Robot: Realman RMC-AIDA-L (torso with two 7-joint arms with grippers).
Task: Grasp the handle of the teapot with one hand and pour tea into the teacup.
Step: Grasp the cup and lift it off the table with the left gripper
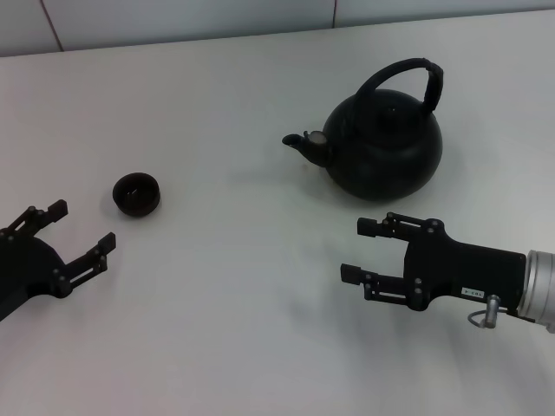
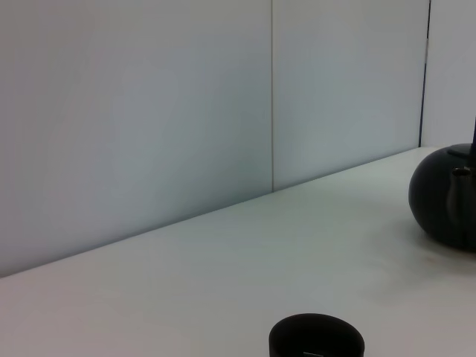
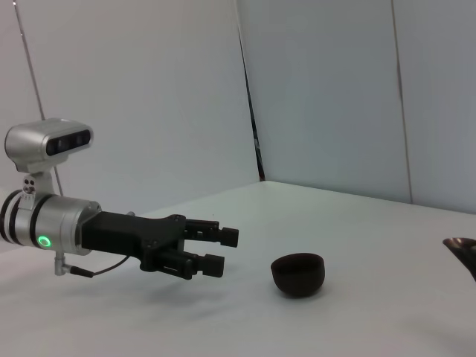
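Note:
The matte-black teapot point(image 1: 386, 143) stands at the back right of the white table, its spout point(image 1: 303, 143) pointing left and its arched handle point(image 1: 408, 74) upright over the lid. The small black teacup point(image 1: 136, 192) sits far to the left. My right gripper point(image 1: 355, 250) hovers open in front of the teapot, clear of it, fingers pointing left. My left gripper point(image 1: 82, 224) is open just in front of and left of the teacup. The right wrist view shows the left gripper point(image 3: 222, 251) beside the teacup point(image 3: 297, 274). No tea is visible.
The white table point(image 1: 243, 295) runs back to a pale panelled wall point(image 1: 173, 17). The left wrist view shows the teacup's rim point(image 2: 316, 341) close by and the teapot's body point(image 2: 446, 197) farther off. Bare tabletop lies between cup and pot.

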